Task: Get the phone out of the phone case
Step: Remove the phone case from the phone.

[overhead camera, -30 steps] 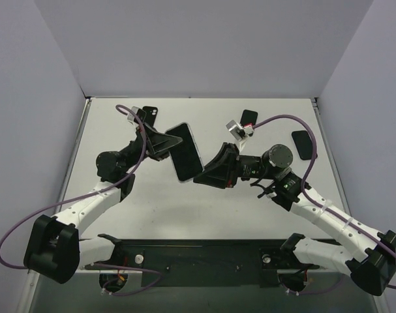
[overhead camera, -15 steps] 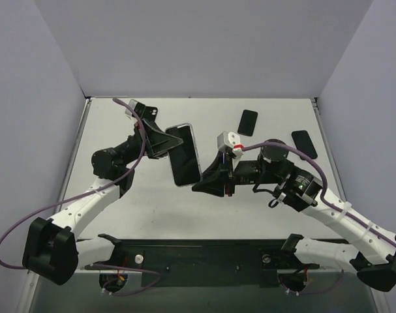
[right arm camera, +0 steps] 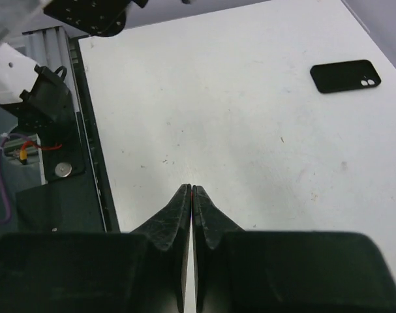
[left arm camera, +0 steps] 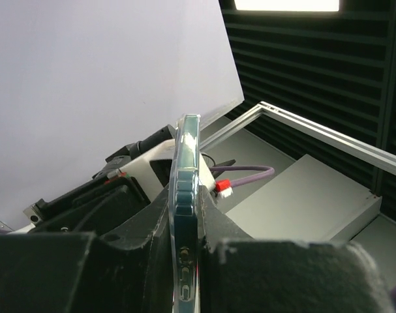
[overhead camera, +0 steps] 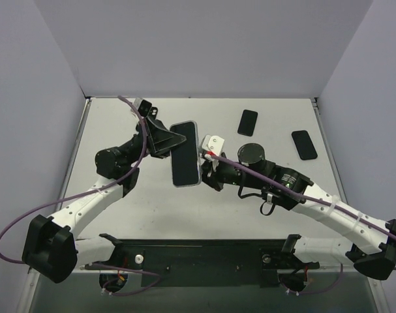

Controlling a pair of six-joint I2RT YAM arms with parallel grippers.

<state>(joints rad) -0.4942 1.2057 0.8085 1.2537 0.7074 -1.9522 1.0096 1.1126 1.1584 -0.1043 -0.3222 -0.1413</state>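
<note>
Above the white table (overhead camera: 152,208), between pale walls, your left end effector (left arm camera: 184,225) is clamping the dark phone in its clear plastic case (overhead camera: 185,163), holding it aloft on edge. Just beside its right edge, your right end effector (right arm camera: 192,195) is hovering pinched together, gripping nothing. I judge you're setting up the peel; next, those tips need to catch the case lip.

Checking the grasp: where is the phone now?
Top view, mid-table: the phone is clamped in the left gripper, with the right gripper close by its right edge.
</note>
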